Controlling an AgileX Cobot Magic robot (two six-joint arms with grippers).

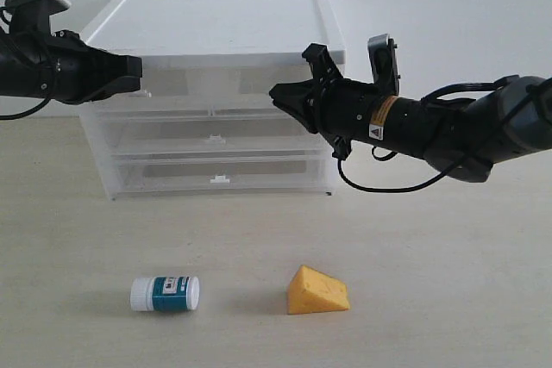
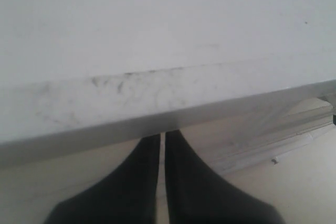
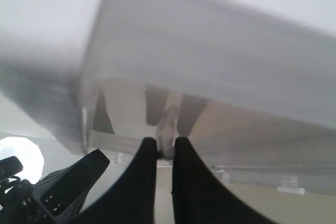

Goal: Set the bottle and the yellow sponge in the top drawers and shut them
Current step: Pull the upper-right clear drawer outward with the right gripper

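Note:
The bottle [image 1: 164, 293] lies on its side on the table near the front, white with a teal label. To its right rests the yellow sponge [image 1: 316, 290], a wedge. Both are far from the grippers. My right gripper [image 1: 274, 94] [image 3: 166, 145] is shut on the white tab handle [image 3: 167, 149] of the right top drawer [image 1: 259, 84]. My left gripper [image 1: 138, 75] [image 2: 163, 134] is shut at the front of the left top drawer [image 1: 172, 84], its tips right under the cabinet's white top [image 2: 157, 51]. That drawer's handle does not show in the left wrist view. Both top drawers look pushed in.
The cabinet [image 1: 216, 23] stands at the back of the table against a white wall. Two full-width drawers [image 1: 216, 134] [image 1: 216, 174] sit below the top ones, both closed. The left arm [image 3: 63, 184] shows in the right wrist view.

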